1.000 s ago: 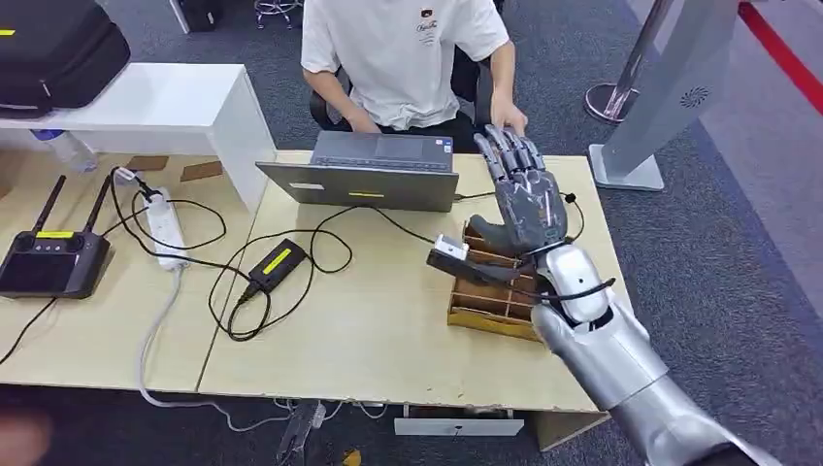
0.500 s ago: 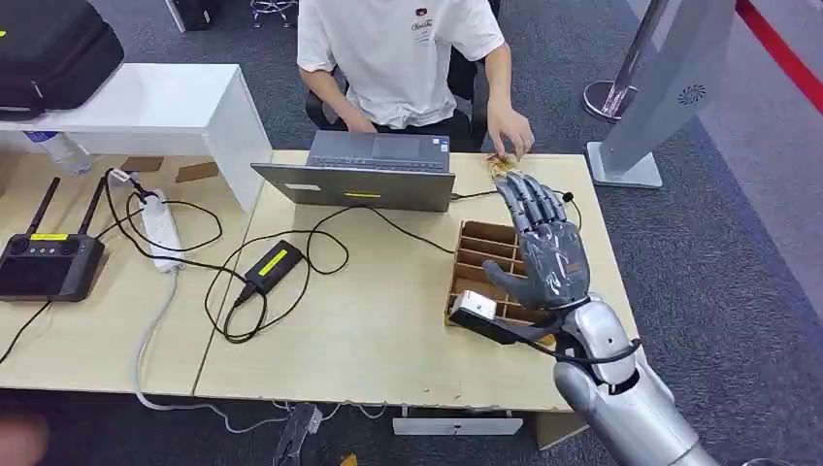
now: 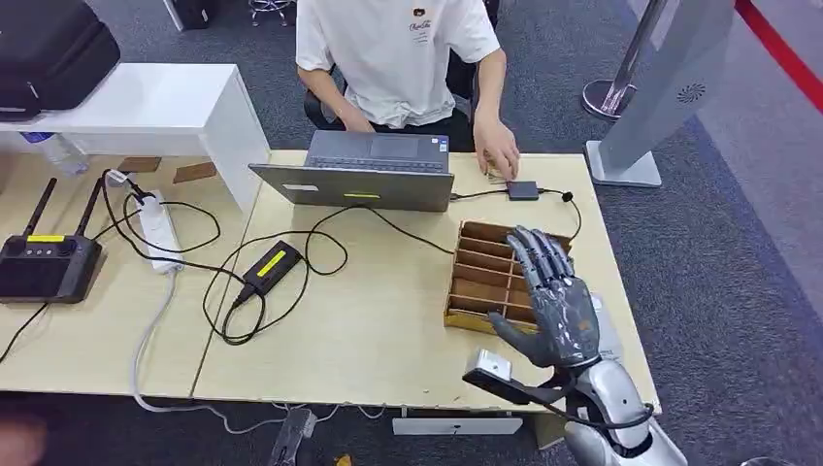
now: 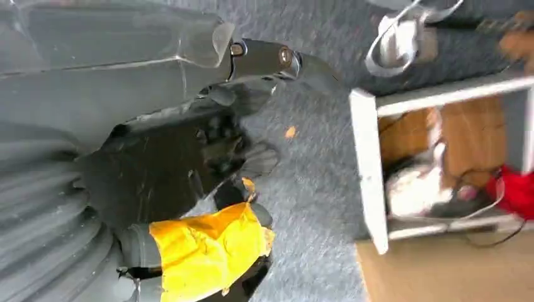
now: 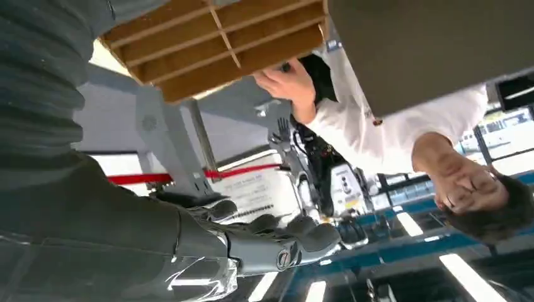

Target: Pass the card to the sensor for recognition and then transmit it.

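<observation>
My right hand (image 3: 555, 313) hovers above the near right corner of the wooden divided tray (image 3: 464, 318), fingers spread and holding nothing. In the right wrist view this hand (image 5: 252, 246) is stretched out flat, with the tray (image 5: 208, 44) behind it. A small black sensor box (image 3: 522, 190) on a cable lies at the far edge of the table. Just left of it the person's hand (image 3: 497, 155) presses on a small pale card (image 3: 494, 178), mostly hidden by the fingers. My left hand (image 4: 189, 157) hangs over the carpet with nothing in it.
A grey laptop (image 3: 364, 170) sits in front of the seated person. A black power adapter (image 3: 274, 264) with looped cables, a white power strip (image 3: 155, 225) and a black controller (image 3: 44, 264) lie to the left. A grey stand (image 3: 660, 87) rises beyond the table's right corner.
My right arm has drawn back from farther over the tray to the near right edge. The person's hand came down onto the card beside the sensor.
</observation>
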Robot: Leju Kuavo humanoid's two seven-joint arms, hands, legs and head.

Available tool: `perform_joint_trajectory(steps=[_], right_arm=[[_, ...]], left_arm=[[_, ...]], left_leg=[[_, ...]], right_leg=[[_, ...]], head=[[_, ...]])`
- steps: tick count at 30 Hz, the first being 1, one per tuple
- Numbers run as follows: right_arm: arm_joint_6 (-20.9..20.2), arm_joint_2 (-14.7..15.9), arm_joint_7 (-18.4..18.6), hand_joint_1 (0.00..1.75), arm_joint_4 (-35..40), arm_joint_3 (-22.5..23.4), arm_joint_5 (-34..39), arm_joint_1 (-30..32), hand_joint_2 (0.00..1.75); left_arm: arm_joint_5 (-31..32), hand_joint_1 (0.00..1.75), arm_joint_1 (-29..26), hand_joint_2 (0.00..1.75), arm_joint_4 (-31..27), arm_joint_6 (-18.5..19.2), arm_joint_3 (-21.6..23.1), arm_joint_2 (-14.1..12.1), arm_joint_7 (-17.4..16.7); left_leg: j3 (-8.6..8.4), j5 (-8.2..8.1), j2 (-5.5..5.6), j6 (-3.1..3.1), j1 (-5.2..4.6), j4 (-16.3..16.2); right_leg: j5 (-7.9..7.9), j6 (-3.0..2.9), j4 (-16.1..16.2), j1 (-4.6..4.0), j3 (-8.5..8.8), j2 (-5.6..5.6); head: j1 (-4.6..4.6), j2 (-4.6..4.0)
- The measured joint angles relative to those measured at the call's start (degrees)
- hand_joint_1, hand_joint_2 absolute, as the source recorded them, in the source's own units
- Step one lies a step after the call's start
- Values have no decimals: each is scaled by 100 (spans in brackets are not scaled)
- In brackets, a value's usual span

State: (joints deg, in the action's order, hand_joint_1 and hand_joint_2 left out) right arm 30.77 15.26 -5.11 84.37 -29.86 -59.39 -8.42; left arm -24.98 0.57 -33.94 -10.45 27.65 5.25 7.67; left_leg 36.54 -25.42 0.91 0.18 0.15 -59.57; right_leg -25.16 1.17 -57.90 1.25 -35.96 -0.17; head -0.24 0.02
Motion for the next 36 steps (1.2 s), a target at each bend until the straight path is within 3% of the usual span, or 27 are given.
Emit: perform_joint_trajectory(steps=[11, 20, 36], right_arm=[[24, -155, -160, 0, -359, 269, 74, 565, 175], [160, -558, -236, 0, -1312, 400, 26, 544, 175], [256, -981, -363, 0, -2241, 461, 179, 279, 175]], left_arm=[[365, 0, 52, 175, -326, -1145, 0, 158, 205], [140, 0, 129, 175, -367, -732, 0, 247, -164], [-22, 0, 242, 175, -356, -443, -31, 310, -287]], left_leg=[[-3, -4, -4, -2, -1, 0], [-4, -4, -10, -3, -1, 0], [-5, -6, -11, -5, -1, 0]], right_leg=[[-2, 0, 0, 0, 2, 6], [-2, -1, -1, 0, 3, 11], [-2, -2, -1, 0, 3, 12]], head=[[2, 0], [0, 0], [0, 0]])
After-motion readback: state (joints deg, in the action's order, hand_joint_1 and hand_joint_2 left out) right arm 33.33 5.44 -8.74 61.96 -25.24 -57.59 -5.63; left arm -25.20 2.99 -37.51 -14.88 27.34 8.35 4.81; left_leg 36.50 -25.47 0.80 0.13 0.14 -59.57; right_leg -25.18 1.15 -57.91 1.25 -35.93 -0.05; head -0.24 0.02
